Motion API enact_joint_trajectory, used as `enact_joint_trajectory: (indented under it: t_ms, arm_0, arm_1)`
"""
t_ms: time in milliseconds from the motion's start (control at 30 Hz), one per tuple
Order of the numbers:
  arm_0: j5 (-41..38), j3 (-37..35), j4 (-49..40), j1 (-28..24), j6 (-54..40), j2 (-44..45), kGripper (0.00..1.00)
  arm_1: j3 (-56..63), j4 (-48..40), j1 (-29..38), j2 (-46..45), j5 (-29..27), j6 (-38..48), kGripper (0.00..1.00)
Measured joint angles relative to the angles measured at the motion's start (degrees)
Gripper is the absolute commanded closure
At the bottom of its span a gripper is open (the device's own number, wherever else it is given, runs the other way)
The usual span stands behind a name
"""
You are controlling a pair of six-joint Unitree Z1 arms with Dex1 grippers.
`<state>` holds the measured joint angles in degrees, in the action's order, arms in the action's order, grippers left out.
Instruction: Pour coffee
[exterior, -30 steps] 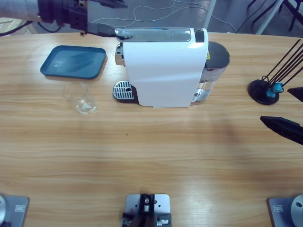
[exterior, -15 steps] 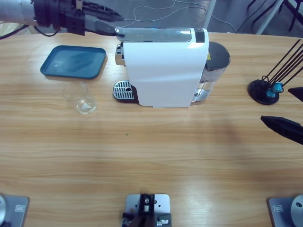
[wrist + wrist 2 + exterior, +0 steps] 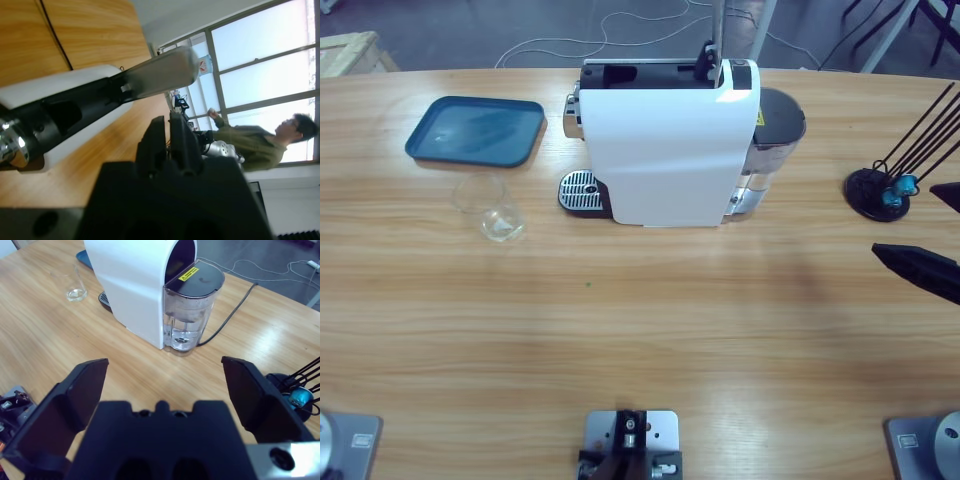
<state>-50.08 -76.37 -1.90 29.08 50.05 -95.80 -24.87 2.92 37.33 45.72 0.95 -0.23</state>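
Observation:
The white coffee machine (image 3: 665, 150) stands at the table's back middle, its silver lever (image 3: 713, 35) raised upright and the black capsule slot on top uncovered. A clear empty glass (image 3: 495, 208) sits left of the drip grate (image 3: 580, 190), not under the spout. No coffee shows anywhere. My left gripper (image 3: 167, 125) is out of the high view; its wrist view shows it shut, just beside the raised lever (image 3: 155, 75), holding nothing. My right gripper (image 3: 902, 220) hovers at the table's right edge, wide open and empty (image 3: 165, 365), facing the machine's water tank (image 3: 190, 310).
A blue tray (image 3: 475, 130) lies at the back left. A black capsule stand (image 3: 875, 192) with thin rods sits at the right, close to my right gripper. A person shows in the left wrist view's background (image 3: 260, 140). The machine's power cable (image 3: 230, 315) runs off behind.
The arm that was at the lever's tip has gone out of the high view. The lever swung from flat to upright, uncovering the machine's top. The right gripper stayed put.

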Motion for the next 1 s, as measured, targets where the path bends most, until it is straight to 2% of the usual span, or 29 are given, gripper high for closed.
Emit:
enact_joint_trajectory:
  t_ms: [33, 67, 133, 233, 267, 300, 333, 367, 433, 500, 533, 567, 700, 1000]
  arm_0:
    - [1.04, -0.68, -1.35, 0.16, -1.35, 0.06, 0.054]
    - [3.13, -1.34, -3.88, 0.51, -3.82, 0.29, 0.03]
    - [12.64, -3.25, -11.71, 2.27, -11.45, 1.95, 0.015]
    - [29.63, -4.39, -21.95, 5.95, -23.29, 6.68, 0.013]
    - [34.53, -4.34, -24.38, 7.18, -26.54, 8.14, 0.013]
    - [38.91, -3.81, -25.93, 8.44, -29.43, 9.79, 0.013]
    - [41.97, -2.73, -26.9, 9.4, -31.47, 11.26, 0.017]
    - [44.12, -1.5, -27.48, 9.99, -32.97, 12.68, 0.021]
    - [47.18, 2.4, -27.9, 10.75, -35.15, 15.6, 0.025]
    - [49.11, 7.12, -27.9, 11.08, -36.59, 18.55, 0.03]
    - [50.15, 9.87, -27.68, 11.2, -37.55, 20.27, 0.032]
    - [51.12, 12.55, -27.14, 11.25, -38.23, 21.84, 0.032]
    - [55.26, 22.18, -23.55, 11.33, -38.81, 28.67, 0.032]
    - [56.12, 30.05, -20.4, 11.32, -39.09, 31.88, 0.032]
  arm_1:
    - [-0.31, 0.92, 0.0, -0.21, 0.0, 0.43, 0.0]
    - [-1.09, 3.03, 0.0, -0.58, -0.13, 1.18, 0.0]
    - [-4.68, 10.34, 0.0, -1.05, -2.34, 3.91, 0.0]
    - [-11.18, 20.1, -1.08, -0.88, -11.2, 9.21, 0.0]
    - [-13.13, 21.79, -3.58, -0.24, -13.01, 10.28, 0.025]
    - [-15.3, 22.76, -7.85, 1.32, -13.43, 11.11, 0.139]
    - [-17.17, 23.31, -12.5, 3.46, -12.81, 11.54, 0.21]
    - [-18.81, 23.69, -16.72, 5.9, -11.89, 11.88, 0.21]
    - [-20.89, 23.35, -21.98, 11.46, -11.05, 12.9, 0.189]
    - [-21.12, 21.34, -24.16, 16.24, -10.33, 14.21, 0.229]
    - [-21.04, 19.67, -24.66, 18.78, -9.99, 15.13, 0.29]
    - [-20.81, 17.81, -24.84, 21.17, -9.79, 16.27, 0.308]
    - [-17.75, 10.05, -25.22, 28.63, -9.65, 19.37, 0.322]
    - [-9.07, -2.85, -25.64, 32.88, -14.21, 22.7, 0.322]
